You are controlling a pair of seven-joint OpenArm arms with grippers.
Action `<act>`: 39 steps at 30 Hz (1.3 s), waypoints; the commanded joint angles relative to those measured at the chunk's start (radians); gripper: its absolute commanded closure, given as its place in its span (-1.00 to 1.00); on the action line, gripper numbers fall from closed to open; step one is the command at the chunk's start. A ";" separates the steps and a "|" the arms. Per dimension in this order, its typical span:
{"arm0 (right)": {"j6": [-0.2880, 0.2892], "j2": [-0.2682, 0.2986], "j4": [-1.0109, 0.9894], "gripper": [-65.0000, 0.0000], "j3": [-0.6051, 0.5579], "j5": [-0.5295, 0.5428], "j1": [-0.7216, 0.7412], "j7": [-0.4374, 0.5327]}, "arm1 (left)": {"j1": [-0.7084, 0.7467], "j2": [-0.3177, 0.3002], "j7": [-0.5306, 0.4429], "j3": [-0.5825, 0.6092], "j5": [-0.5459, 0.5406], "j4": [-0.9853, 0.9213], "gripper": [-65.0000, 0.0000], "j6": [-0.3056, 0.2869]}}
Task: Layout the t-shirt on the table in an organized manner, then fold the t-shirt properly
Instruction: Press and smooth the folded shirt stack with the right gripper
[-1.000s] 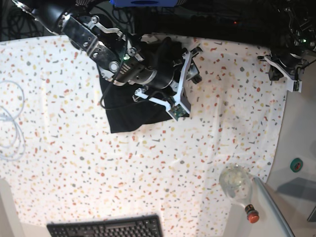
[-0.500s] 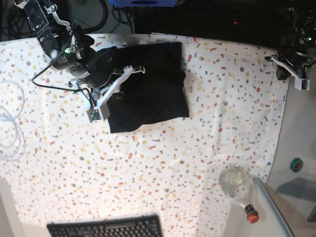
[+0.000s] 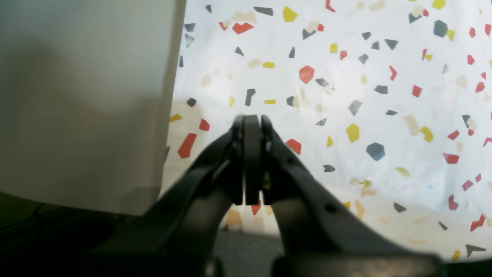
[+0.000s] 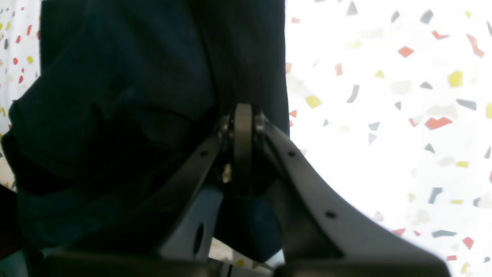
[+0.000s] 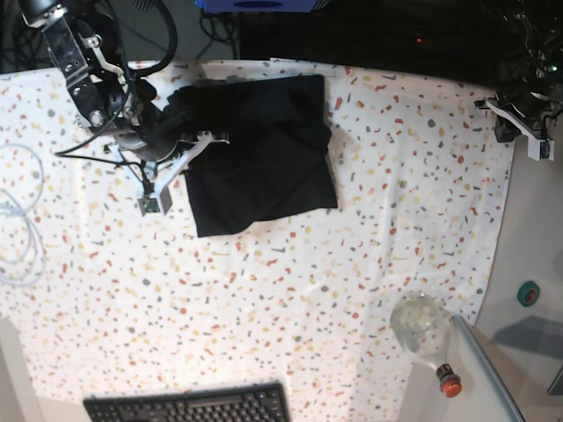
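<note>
The black t-shirt (image 5: 264,154) lies folded into a rough rectangle at the back of the speckled table (image 5: 308,290). My right gripper (image 5: 195,141) hangs over the shirt's left edge. In the right wrist view the right gripper (image 4: 243,115) is shut, pads together, with the t-shirt (image 4: 134,96) beneath it and to its left and bare table (image 4: 384,115) to its right. I see no cloth between the pads. My left gripper (image 3: 251,119) is shut with nothing in it, over the table (image 3: 384,96) near its far right edge (image 5: 519,114).
A black keyboard (image 5: 189,406) sits at the front edge. A clear bottle (image 5: 422,325) with a red cap lies at the front right. White cable loops (image 5: 18,220) rest at the left, and a green tape roll (image 5: 528,293) lies off the cover at the right.
My right arm swung from over the shirt's right side to its left edge, and its gripper closed. The folded shirt is uncovered and lies still. The left arm barely moved.
</note>
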 commanded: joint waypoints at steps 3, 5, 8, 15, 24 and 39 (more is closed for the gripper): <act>0.007 -0.024 -0.015 1.00 -0.061 0.000 0.052 0.021 | 0.002 -0.017 -0.020 -0.006 -0.009 0.014 1.00 -0.001; 0.007 -0.041 -0.038 1.00 -0.099 0.001 0.081 0.021 | 0.002 -0.017 -0.020 -0.006 -0.009 0.014 1.00 -0.001; 0.007 -0.085 -0.049 1.00 -0.145 0.001 0.118 0.015 | 0.002 -0.017 -0.020 -0.006 -0.009 0.014 1.00 -0.001; 0.002 -0.188 -0.126 1.00 -0.231 0.001 0.222 0.014 | 0.008 -0.017 -0.020 -0.006 -0.009 0.014 1.00 -0.001; 0.009 -0.331 -0.256 1.00 -0.262 0.001 0.364 0.024 | 0.001 -0.018 -0.020 0.002 -0.009 0.014 1.00 -0.001; -0.001 -0.172 0.250 1.00 -0.274 0.001 0.175 -0.304 | 0.002 -0.057 -0.020 -0.041 -0.009 0.013 1.00 -0.001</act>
